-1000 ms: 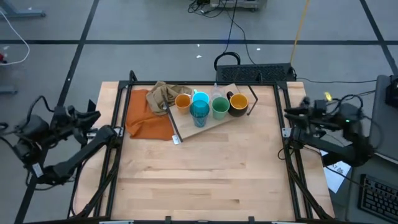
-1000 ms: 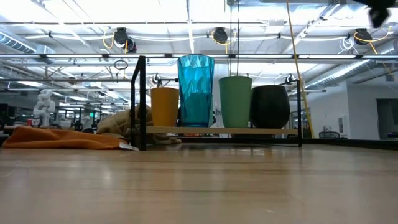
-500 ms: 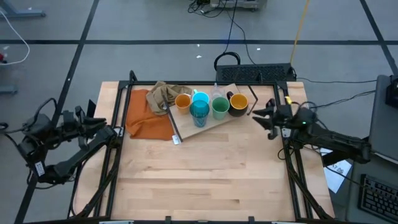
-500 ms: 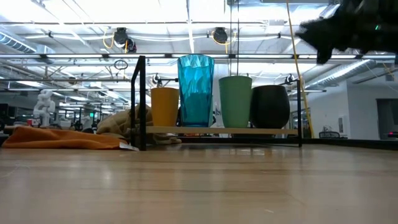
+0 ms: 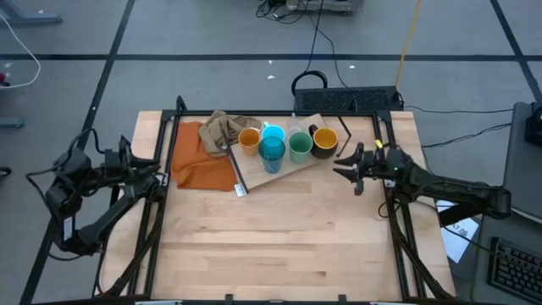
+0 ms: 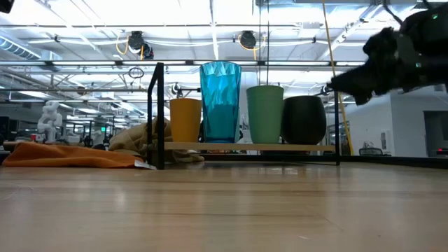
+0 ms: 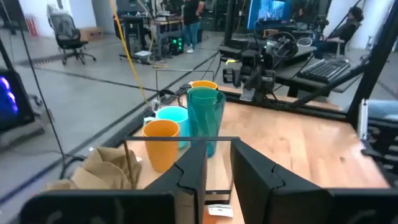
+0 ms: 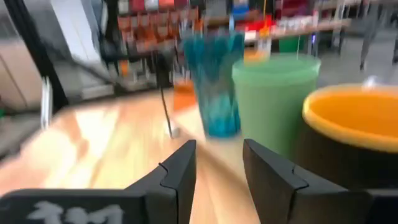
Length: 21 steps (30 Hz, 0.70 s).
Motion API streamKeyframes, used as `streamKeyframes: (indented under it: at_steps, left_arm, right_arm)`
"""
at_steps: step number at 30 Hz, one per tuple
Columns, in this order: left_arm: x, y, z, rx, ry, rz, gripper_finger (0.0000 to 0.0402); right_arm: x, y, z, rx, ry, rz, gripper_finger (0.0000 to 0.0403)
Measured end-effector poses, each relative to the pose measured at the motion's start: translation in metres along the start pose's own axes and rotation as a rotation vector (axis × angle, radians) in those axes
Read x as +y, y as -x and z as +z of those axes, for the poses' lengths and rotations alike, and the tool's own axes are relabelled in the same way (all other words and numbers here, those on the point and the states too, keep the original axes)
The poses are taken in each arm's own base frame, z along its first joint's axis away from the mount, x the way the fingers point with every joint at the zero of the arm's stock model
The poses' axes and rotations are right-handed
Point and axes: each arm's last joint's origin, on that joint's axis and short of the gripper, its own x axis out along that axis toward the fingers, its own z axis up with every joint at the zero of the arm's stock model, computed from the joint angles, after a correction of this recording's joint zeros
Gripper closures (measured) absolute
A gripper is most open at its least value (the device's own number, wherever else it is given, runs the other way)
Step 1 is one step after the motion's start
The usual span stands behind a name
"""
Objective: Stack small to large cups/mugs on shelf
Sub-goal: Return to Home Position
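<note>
Shelf [image 5: 254, 175]: light wood board on black legs, at 12 o'clock of table [image 5: 279, 246], skewed. All vessels upright on it. Row from 9 to 3 o'clock: orange cup [image 5: 249, 138], teal tumbler [image 5: 272, 152] (translucent, tallest), green cup [image 5: 300, 146], black mug [image 5: 324, 141] (yellow-orange inside). Light-blue mug [image 5: 273, 133] just at tumbler's 12 o'clock; clear glass [image 5: 296, 127], faint, at green cup's 12 o'clock

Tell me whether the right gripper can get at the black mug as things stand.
Probably yes. The right gripper hovers open beside the black mug, nothing between them. The green cup stands close on the mug's other side and may crowd a grasp.
</note>
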Motion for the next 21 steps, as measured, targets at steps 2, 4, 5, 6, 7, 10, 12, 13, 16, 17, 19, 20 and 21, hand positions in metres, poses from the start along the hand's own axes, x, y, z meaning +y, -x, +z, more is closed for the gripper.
streamKeyframes:
  at_steps: [2,4,5,6,7,10,12,13,16,17,19,20,21]
  left_arm:
    - [-0.001,0.002,0.001,0.000,-0.038,-0.003,0.0330]
    - [-0.002,0.002,0.000,0.004,-0.057,-0.004,0.0330]
    - [-0.002,0.002,0.000,0.009,-0.062,-0.004,0.0330]
    - [-0.002,0.003,0.000,0.011,-0.073,-0.004,0.0330]
    - [-0.002,0.003,0.000,0.012,-0.085,-0.004,0.0330]
    - [-0.002,0.003,-0.001,0.014,-0.089,-0.005,0.0330]
    - [-0.002,0.003,-0.001,0.014,-0.086,-0.005,0.0330]
    - [-0.002,0.003,-0.001,0.014,-0.085,-0.005,0.0330]
    - [-0.002,0.003,-0.001,0.020,-0.077,-0.006,0.0330]
    - [-0.002,0.003,-0.001,0.021,-0.075,-0.007,0.0330]
    - [-0.002,0.003,-0.001,0.018,-0.077,-0.009,0.0330]
    - [-0.002,0.003,-0.001,0.017,-0.078,-0.010,0.0330]
    - [-0.002,0.003,0.000,0.012,-0.080,-0.010,0.0330]
  right_arm:
    - [0.000,0.001,-0.006,0.064,0.022,0.004,0.0282]
    - [0.001,0.002,-0.004,0.049,0.037,0.014,0.0282]
    - [0.002,0.003,-0.001,0.021,0.041,0.022,0.0282]
    - [0.003,0.005,0.005,-0.016,0.047,0.045,0.0282]
    - [0.005,0.006,0.011,-0.045,0.051,0.060,0.0282]
    - [0.011,0.012,0.017,-0.055,0.018,0.114,0.0282]
    - [0.016,0.018,0.023,-0.083,0.010,0.143,0.0282]
    - [0.018,0.022,0.026,-0.095,0.011,0.144,0.0282]
    - [0.022,0.031,0.028,-0.084,-0.003,0.127,0.0282]
    - [0.023,0.031,0.026,-0.064,-0.018,0.127,0.0282]
    - [0.024,0.030,0.024,-0.043,-0.040,0.127,0.0282]
    - [0.025,0.029,0.024,-0.046,-0.038,0.110,0.0282]
    - [0.025,0.029,0.025,-0.053,-0.033,0.091,0.0282]
